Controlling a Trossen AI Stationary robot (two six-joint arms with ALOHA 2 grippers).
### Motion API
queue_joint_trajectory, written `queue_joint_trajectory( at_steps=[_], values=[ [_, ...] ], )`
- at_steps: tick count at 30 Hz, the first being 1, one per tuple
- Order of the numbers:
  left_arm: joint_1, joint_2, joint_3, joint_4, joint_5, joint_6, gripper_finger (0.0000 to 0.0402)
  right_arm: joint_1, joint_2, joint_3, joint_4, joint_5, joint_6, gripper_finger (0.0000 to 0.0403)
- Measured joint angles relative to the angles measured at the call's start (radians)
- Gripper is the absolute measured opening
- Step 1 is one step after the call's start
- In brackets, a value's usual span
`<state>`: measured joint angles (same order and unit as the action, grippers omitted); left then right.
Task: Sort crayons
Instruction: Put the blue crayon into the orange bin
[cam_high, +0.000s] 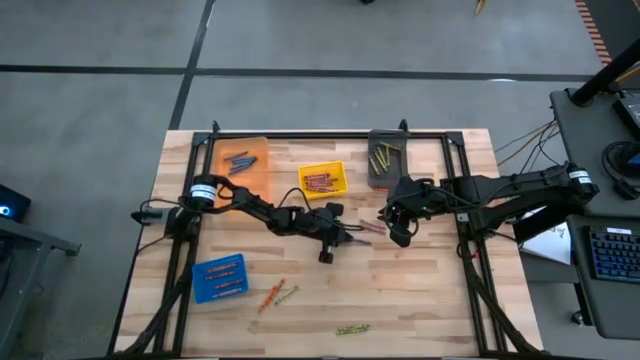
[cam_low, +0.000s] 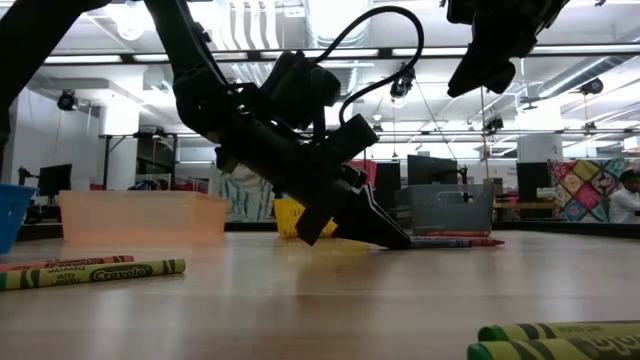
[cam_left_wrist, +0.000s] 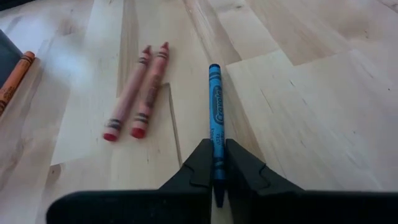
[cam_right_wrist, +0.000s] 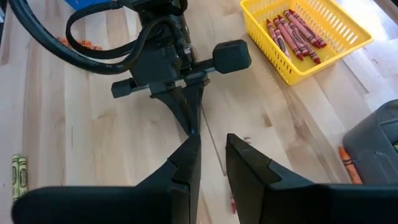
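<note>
At desk centre, the left claw (cam_left_wrist: 217, 163) is pinching a blue crayon (cam_left_wrist: 215, 109), its long axis running straight out between the fingers. The blue bin (cam_high: 219, 277) is lying toward seven o'clock. The right claw (cam_right_wrist: 211, 155) is hovering part-open, empty, just beside.

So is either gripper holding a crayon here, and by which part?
The left gripper is shut on a blue crayon, pinching it near one end, the rest lying on the table. The right gripper hovers open, holding nothing.
</note>
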<state>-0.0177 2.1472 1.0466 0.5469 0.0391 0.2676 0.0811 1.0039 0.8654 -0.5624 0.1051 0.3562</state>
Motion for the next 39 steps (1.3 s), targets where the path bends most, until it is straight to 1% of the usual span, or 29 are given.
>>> queue_joint_trajectory(
  at_steps=[6, 12, 21, 23, 26, 30, 33, 35, 37, 39],
  values=[
    [-0.009, -0.066, -0.005, -0.114, 0.000, -0.003, 0.0001, 0.000, 0.000, 0.000, -0.001, -0.001, 0.000, 0.0063],
    [-0.024, -0.187, -0.004, -0.253, 0.002, -0.003, 0.0000, 0.000, 0.000, 0.000, -0.001, -0.001, 0.000, 0.0063],
    [-0.034, -0.445, -0.018, -0.530, 0.004, 0.011, 0.0000, 0.001, 0.000, 0.000, -0.006, -0.001, -0.003, 0.0061],
    [-0.033, -0.511, -0.026, -0.610, -0.012, 0.012, 0.0000, 0.004, 0.000, 0.000, -0.007, -0.002, -0.007, 0.0061],
    [-0.032, -0.610, -0.030, -0.770, -0.094, 0.012, 0.0000, 0.009, 0.000, 0.000, -0.007, -0.002, -0.008, 0.0061],
    [-0.029, -0.734, -0.030, -1.001, -0.260, -0.016, 0.0000, 0.013, 0.000, -0.001, -0.002, -0.001, -0.013, 0.0059],
    [-0.012, -0.812, -0.030, -1.202, -0.411, -0.084, 0.0000, 0.013, 0.000, -0.002, -0.002, -0.001, -0.016, 0.0059],
    [0.009, -0.855, -0.030, -1.319, -0.488, -0.155, 0.0000, 0.013, 0.000, -0.002, -0.001, -0.001, -0.017, 0.0059],
    [0.039, -0.892, -0.033, -1.420, -0.526, -0.225, 0.0000, 0.013, 0.000, -0.002, -0.001, -0.001, -0.017, 0.0058],
    [0.078, -0.919, -0.042, -1.491, -0.531, -0.283, 0.0000, 0.013, 0.000, -0.003, -0.001, -0.001, -0.018, 0.0059]
  ],
)
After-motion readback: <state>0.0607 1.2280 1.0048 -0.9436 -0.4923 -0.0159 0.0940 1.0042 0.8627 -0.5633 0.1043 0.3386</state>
